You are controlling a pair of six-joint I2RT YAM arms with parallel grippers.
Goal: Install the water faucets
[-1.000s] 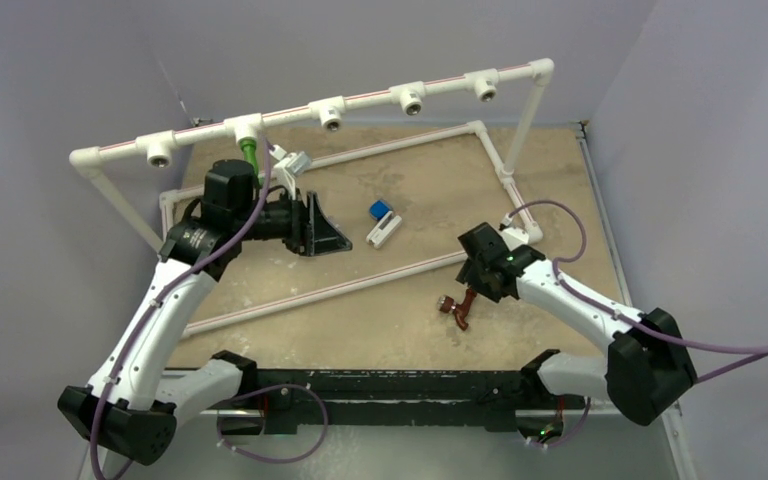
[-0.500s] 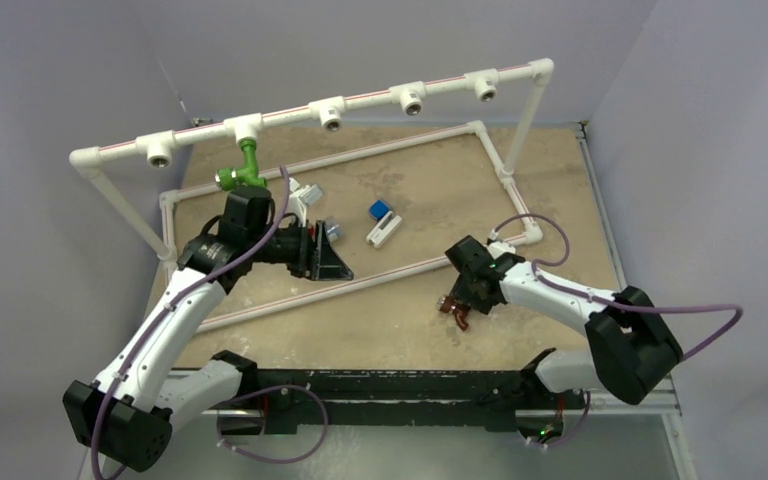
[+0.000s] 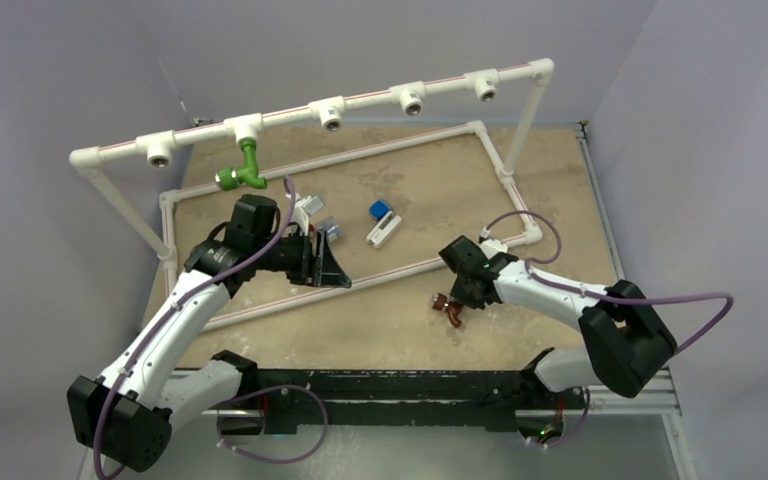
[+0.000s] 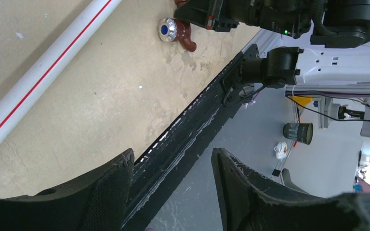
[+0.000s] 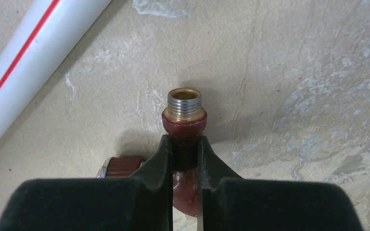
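Observation:
The green water faucet point(image 3: 243, 170) hangs from a white tee point(image 3: 244, 127) on the raised pipe rail, free of both grippers. My left gripper point(image 3: 332, 268) is below and to the right of it, open and holding nothing point(image 4: 172, 153). The reddish-brown water faucet point(image 3: 448, 306) lies on the tan table near the front. My right gripper point(image 3: 457, 297) is shut on its neck point(image 5: 184, 139). The faucet's brass threaded end point(image 5: 184, 103) sticks out past the fingertips and its ribbed knob point(image 5: 118, 166) shows to the left. The left wrist view also catches this faucet point(image 4: 180, 36).
A white pipe frame point(image 3: 505, 160) rings the table, with several open tee sockets point(image 3: 412, 98) along its raised rail. A low pipe with a red stripe point(image 3: 360, 280) crosses the table in front of my left gripper. A blue-white block point(image 3: 381, 222) lies mid-table. A black rail point(image 3: 390, 385) edges the front.
My right gripper came down over the reddish-brown faucet and shut on its neck. My left arm drew back and down from the green faucet, which stays hanging on the tee.

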